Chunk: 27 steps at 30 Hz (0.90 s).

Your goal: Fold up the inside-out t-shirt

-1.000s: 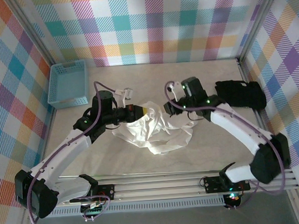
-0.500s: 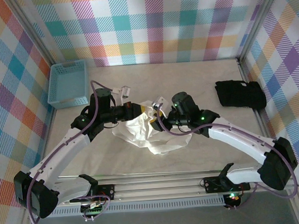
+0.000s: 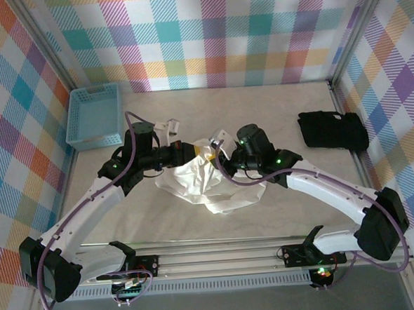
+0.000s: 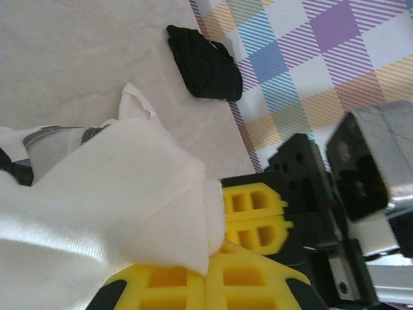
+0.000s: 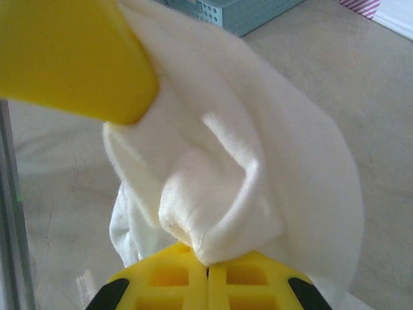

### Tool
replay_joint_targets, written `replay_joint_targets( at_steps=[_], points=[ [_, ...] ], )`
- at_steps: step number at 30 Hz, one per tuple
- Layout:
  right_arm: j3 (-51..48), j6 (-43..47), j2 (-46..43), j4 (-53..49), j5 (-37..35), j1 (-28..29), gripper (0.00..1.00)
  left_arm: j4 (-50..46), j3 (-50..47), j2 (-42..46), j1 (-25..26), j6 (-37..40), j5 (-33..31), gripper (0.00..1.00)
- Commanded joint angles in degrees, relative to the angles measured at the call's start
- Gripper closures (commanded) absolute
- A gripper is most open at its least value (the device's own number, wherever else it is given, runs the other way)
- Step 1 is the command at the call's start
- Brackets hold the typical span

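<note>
Plaid-panelled walls on three sides, pale marbled desk point(image 3: 260, 102) in the middle. Top view: the inside-out t-shirt point(image 3: 212, 186) sits at desk centre, a crumpled white heap, no flat panel, no visible sleeve or collar line. I can't tell from the cloth which side faces out.

Left gripper point(image 4: 206, 274): yellow fingers pressed together, clamped on a bunched bit of the t-shirt. Right gripper point(image 5: 208, 270): fingers together too, pinching a puckered ridge of the same cloth. Both meet at the heap's 12 o'clock edge, just beside each other, cloth lifted well up between them. The rest of the heap trails toward 6 o'clock on the desk.

Progress, my read: early. No fold is made and the shirt isn't spread out. Both grips are on the cloth, and that's about all that's done. Left to do: pull it open and lay it flat, find the sleeves and hem, then make the folds. The two grips look too close together for a clean spread.

Counts:
- white t-shirt: 1
- black folded garment point(image 3: 332, 131): 1, at 2 o'clock, well apart from the heap
- blue basket point(image 3: 92, 118): 1, at 10 o'clock, nothing seen in it
- arms: 2, grippers: 2
</note>
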<state>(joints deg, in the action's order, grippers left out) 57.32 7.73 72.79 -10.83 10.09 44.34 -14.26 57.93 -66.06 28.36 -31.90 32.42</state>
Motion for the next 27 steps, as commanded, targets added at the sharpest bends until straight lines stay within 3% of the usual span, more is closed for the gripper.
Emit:
replay_joint_targets(
  at_steps=[1, 6, 10, 14, 18, 27],
  points=[
    [0.5, 2.58, -4.21, -3.91, 2.79, -0.24, 1.0, -1.13, 1.45, 1.62, -1.93, 0.77, -1.21, 1.0],
    [0.69, 1.01, -7.95, -5.64, 15.17, -5.14, 1.0, -1.14, 0.94, 2.26, -5.15, 0.51, -0.59, 1.0],
    [-0.34, -6.43, -7.82, 0.45, 28.6, -10.46, 1.0, -4.79, 0.71, 2.38, -6.74, 2.21, -2.39, 1.0],
    [-0.54, -11.86, -4.15, 6.94, 36.36, -10.92, 1.0, -6.61, 0.62, 1.78, -6.65, 4.71, -4.51, 1.0],
    [-0.4, -14.45, -1.94, 10.32, 38.36, -11.1, 1.0, -7.05, 0.1, 0.99, -6.28, 5.95, -6.83, 1.0],
    [1.74, -19.97, 1.7, 11.85, 34.6, -11.59, 1.0, -11.76, -0.93, 1.64, 0.63, 11.27, -20.27, 0.66]
  ],
)
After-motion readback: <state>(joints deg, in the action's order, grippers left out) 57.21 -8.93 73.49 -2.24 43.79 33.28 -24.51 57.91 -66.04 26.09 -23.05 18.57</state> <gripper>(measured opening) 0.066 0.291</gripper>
